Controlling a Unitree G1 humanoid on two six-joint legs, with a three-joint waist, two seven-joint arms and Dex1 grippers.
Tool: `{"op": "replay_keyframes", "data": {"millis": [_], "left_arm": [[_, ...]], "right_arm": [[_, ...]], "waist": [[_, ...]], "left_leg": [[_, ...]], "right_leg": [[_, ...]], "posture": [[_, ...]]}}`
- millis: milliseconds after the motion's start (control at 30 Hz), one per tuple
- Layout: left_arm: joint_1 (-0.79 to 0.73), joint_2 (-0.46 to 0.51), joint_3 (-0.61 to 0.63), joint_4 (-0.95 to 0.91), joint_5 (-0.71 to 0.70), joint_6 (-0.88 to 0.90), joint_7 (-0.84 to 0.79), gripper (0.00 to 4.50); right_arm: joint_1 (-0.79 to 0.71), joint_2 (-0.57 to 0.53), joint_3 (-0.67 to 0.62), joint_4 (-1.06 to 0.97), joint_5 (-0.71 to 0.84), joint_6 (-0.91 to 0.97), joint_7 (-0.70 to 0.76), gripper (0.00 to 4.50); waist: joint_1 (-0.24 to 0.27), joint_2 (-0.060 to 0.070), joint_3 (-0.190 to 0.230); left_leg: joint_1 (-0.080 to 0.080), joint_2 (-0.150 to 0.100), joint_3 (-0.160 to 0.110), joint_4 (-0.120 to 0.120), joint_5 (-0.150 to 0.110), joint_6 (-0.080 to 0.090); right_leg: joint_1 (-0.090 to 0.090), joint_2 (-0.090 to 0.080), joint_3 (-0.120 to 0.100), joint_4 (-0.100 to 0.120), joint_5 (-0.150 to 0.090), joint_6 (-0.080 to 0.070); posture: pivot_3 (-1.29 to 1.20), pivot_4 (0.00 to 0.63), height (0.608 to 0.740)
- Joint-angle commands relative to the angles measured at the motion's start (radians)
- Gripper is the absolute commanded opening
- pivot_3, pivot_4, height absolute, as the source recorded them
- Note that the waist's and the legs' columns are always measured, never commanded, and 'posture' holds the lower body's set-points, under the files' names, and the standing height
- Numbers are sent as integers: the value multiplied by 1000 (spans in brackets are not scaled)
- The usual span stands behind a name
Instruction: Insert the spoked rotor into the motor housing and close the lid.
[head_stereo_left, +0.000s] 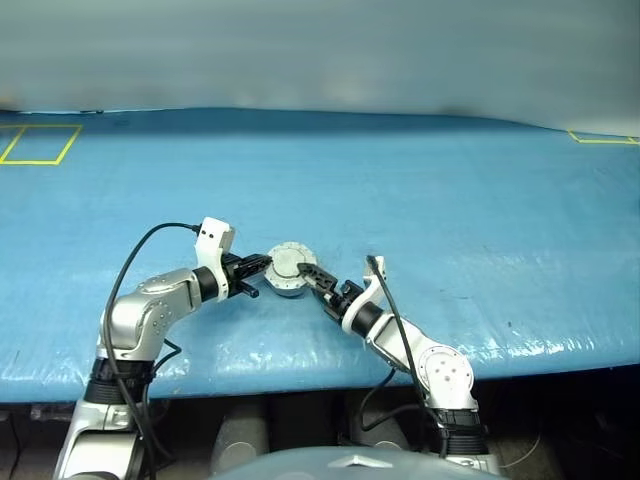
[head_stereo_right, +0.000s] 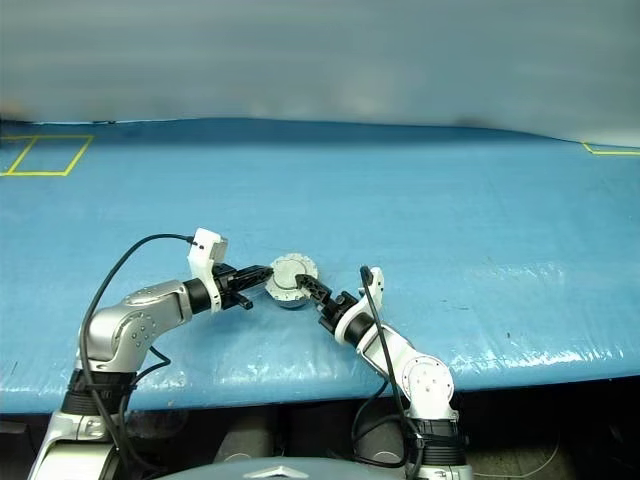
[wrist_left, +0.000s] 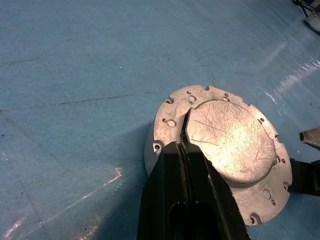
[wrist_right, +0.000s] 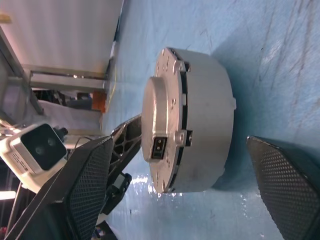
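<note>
The motor housing (wrist_right: 210, 125) is a short silver drum standing on the blue table. A flat silver lid (wrist_left: 225, 140) with a raised, scratched round centre and small holes around its rim lies on top of it. My left gripper (head_stereo_left: 266, 262) is shut, and its tips (wrist_left: 184, 142) rest on the lid's top at the edge of the raised centre. My right gripper (wrist_right: 180, 142) is open, with one mesh-padded finger (wrist_right: 95, 180) on either side of the drum and a gap to it. The spoked rotor is hidden.
The blue sheet (head_stereo_left: 420, 190) covers the whole table, with its front edge just behind my arms. Yellow tape squares (head_stereo_left: 40, 145) mark the far left and far right corners. A pale wall (head_stereo_left: 320, 50) runs along the back.
</note>
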Motion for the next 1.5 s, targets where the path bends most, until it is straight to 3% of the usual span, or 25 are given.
{"op": "replay_keyframes", "data": {"millis": [33,100,367,400,667,900,1200,1433,1500], "left_arm": [[23,0,-26,9,16,16,4,0],[24,0,-25,11,17,15,4,0],[18,-6,-32,28,24,9,-1,0],[18,-6,-32,28,26,9,-3,0],[27,-3,-29,28,32,7,-9,0],[24,-2,-32,34,34,4,-11,0],[18,4,-41,39,40,1,-20,0],[18,8,-42,40,44,0,-23,0],[20,8,-40,35,42,4,-24,0]], "right_arm": [[-8,154,-10,-5,77,-41,-15,4291],[5,135,7,-8,94,-42,-24,3848],[35,82,59,-9,120,7,-51,1198],[36,80,62,-8,123,10,-52,1104],[27,64,79,-4,46,-17,-20,1104],[25,79,68,1,43,-14,-19,3389],[32,83,56,5,56,-23,0,3389],[32,84,58,14,64,-15,-9,1209],[34,83,60,17,65,-15,-12,1155]], "waist": [[0,0,0],[0,0,0],[0,0,0],[0,0,0],[-1,0,0],[1,0,0],[4,0,0],[4,0,0],[4,0,0]], "left_leg": [[0,0,0,0,0,0],[0,0,0,0,0,0],[0,0,0,0,0,0],[0,0,0,0,0,0],[0,1,0,0,0,0],[0,1,-1,0,0,0],[-1,0,-1,0,0,0],[0,0,-1,0,0,0],[0,0,-1,0,0,0]], "right_leg": [[0,0,0,0,0,0],[0,0,0,0,0,0],[0,0,0,0,0,0],[0,0,0,0,0,0],[0,0,0,0,0,0],[0,0,0,0,0,0],[0,0,0,-1,0,0],[0,0,0,-1,0,0],[0,0,0,-1,0,0]], "posture": [[0,150,740],[0,150,740],[0,150,740],[0,150,740],[0,150,740],[0,150,740],[0,150,740],[0,150,740],[0,150,740]]}}
